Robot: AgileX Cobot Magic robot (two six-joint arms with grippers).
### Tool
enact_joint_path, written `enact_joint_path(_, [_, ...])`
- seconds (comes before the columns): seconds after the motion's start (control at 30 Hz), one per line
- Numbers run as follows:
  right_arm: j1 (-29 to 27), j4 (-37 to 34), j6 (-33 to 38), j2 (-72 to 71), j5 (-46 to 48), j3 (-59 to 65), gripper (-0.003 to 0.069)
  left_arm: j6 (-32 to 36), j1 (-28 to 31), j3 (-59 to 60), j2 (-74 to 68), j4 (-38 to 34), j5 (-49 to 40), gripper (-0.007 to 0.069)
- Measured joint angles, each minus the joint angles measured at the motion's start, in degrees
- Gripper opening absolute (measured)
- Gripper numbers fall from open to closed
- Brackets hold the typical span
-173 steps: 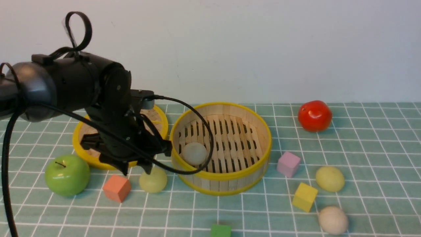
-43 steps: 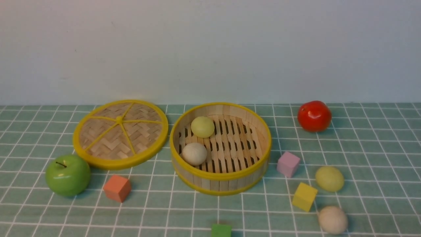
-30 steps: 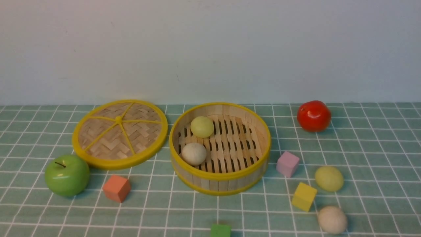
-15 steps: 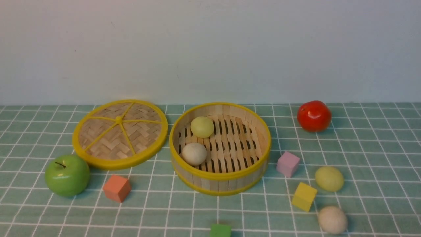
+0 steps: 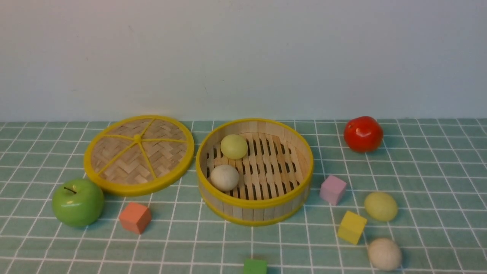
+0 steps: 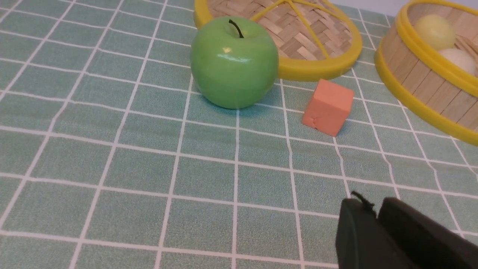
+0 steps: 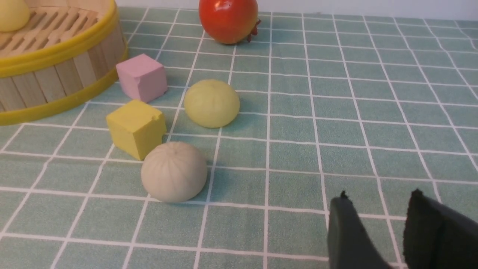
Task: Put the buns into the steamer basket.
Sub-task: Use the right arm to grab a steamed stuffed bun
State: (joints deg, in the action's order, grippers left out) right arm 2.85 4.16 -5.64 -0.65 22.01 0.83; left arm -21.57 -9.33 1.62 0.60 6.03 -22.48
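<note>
Right gripper (image 7: 377,198) released, fingers apart, nothing between; left gripper (image 6: 373,203), can't tell if clenched or released. Relative to basket (image 5: 253,204): green cube (image 5: 255,267) in front; beige bun (image 5: 385,254) front-right; yellow cube (image 5: 352,227) front-right, beside that bun; orange cube (image 5: 135,217) front-left; apple (image 5: 78,203) left; yellow bun (image 5: 381,206) right; pink cube (image 5: 333,190) just right. Inside, left side: off-white bun (image 5: 224,178), pale-green bun (image 5: 234,147) behind it. Lid (image 5: 139,189) left. Pomegranate (image 5: 363,134) right, toward back.

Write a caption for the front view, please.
Two buns sit in the steamer basket; two others lie outside, on the tabletop.
</note>
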Motion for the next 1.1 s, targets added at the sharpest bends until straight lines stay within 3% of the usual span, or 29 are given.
enact_joint_path(0.27, [0.0,0.33,0.0,0.0,-1.79,0.23,0.024,0.0,0.0,0.07,0.0,0.0,0.0,0.0085])
enact_joint_path(0.63, [0.0,-4.16,0.0,0.0,-26.67,0.63,0.024,0.0,0.0,0.07,0.0,0.0,0.0,0.0092])
enact_joint_path(0.77, [0.0,-4.51,-1.01,0.0,-31.33,0.63,0.024,0.0,0.0,0.07,0.0,0.0,0.0,0.0092])
enact_joint_path(0.9, [0.0,-6.75,-6.48,0.0,-30.96,0.35,0.024,0.0,0.0,0.07,0.0,0.0,0.0,0.0092])
enact_joint_path(1.1, [0.0,-8.52,-12.58,0.92,-19.49,-10.02,0.024,0.0,0.0,0.07,0.0,0.0,0.0,0.0095])
